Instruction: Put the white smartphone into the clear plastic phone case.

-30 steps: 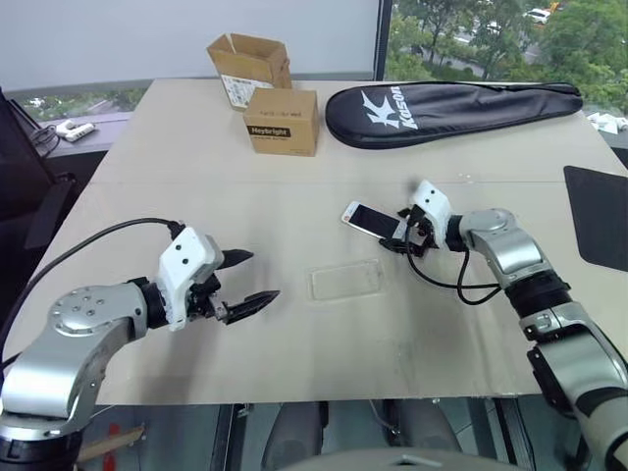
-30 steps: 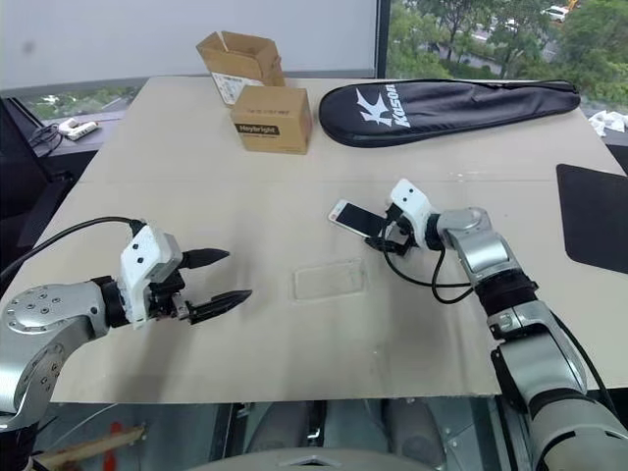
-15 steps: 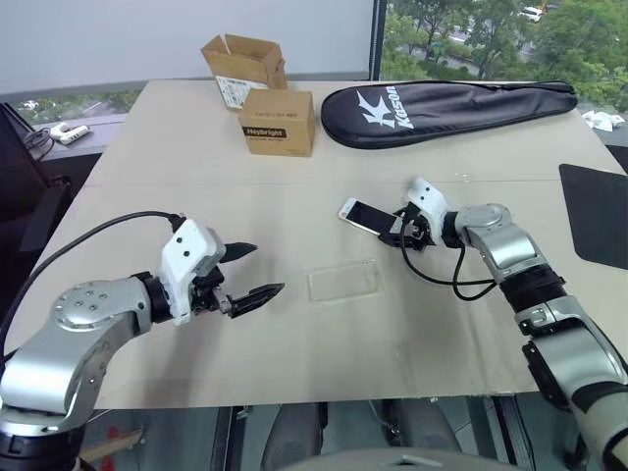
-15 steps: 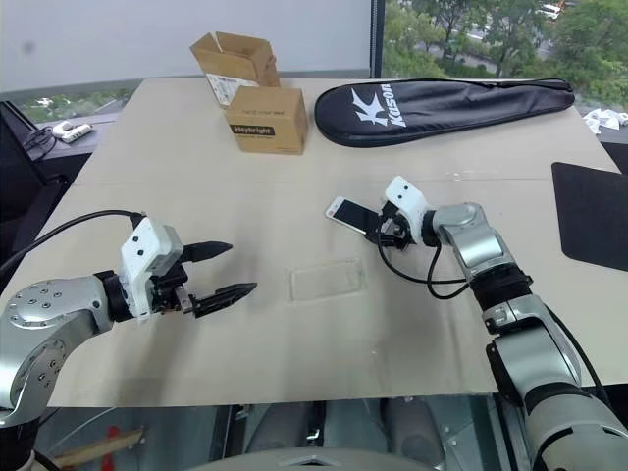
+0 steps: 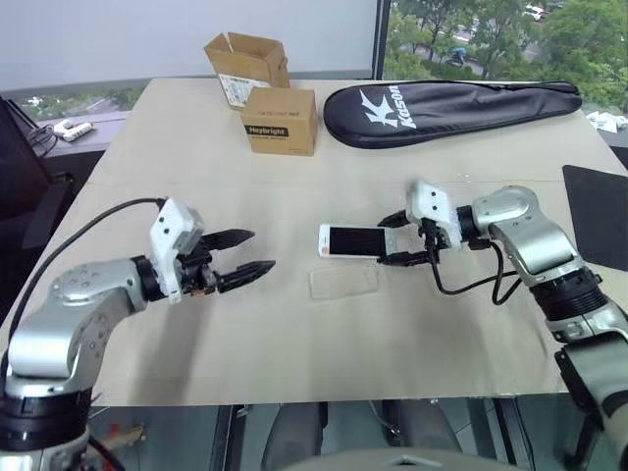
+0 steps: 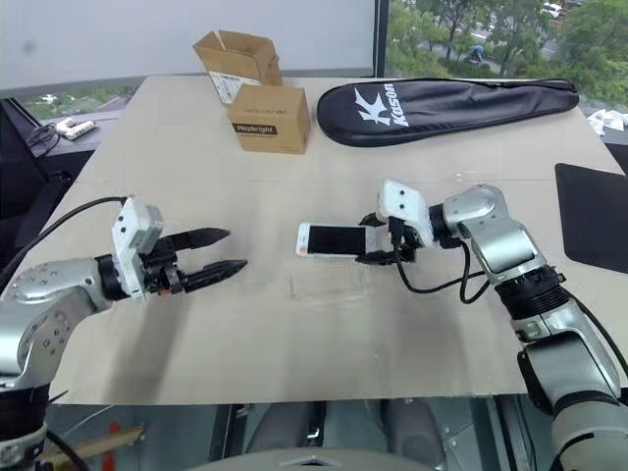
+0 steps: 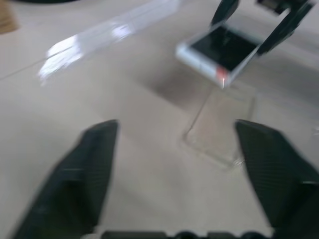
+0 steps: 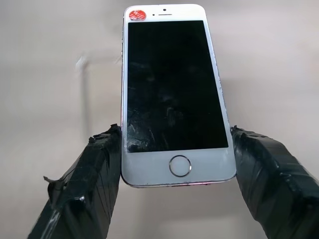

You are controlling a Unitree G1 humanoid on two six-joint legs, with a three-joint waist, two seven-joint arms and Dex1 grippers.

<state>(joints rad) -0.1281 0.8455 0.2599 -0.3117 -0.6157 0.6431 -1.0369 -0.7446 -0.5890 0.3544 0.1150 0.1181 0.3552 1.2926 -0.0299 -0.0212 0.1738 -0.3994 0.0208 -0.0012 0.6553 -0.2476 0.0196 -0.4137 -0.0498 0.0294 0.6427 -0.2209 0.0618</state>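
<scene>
Looking down from the head camera, the right gripper (image 5: 395,241) pinches the white smartphone (image 5: 349,240) by its home-button end, one finger on each long edge, and holds it above the tan table (image 5: 294,334), screen up and roughly level, its free end pointing toward the robot's left. The clear plastic phone case (image 5: 343,283) lies flat on the table just below and in front of the phone, apart from it. The left gripper (image 5: 248,252) hovers over the table to the left of the case, its two black fingers spread and pointing toward it, holding nothing. At the far side of the table stand an open cardboard box (image 5: 247,63) and a closed brown box (image 5: 281,121), with a black racket bag (image 5: 446,101) lying to their right. In the left wrist view, the gripper's fingers (image 7: 94,164) stand wide apart with the case (image 7: 219,132) on the table between and beyond them, and the phone (image 7: 219,52) held above its far end. In the right wrist view, the taped fingers (image 8: 94,179) press on both sides of the phone (image 8: 172,89) near its home button; a red sticker sits at its far end.
</scene>
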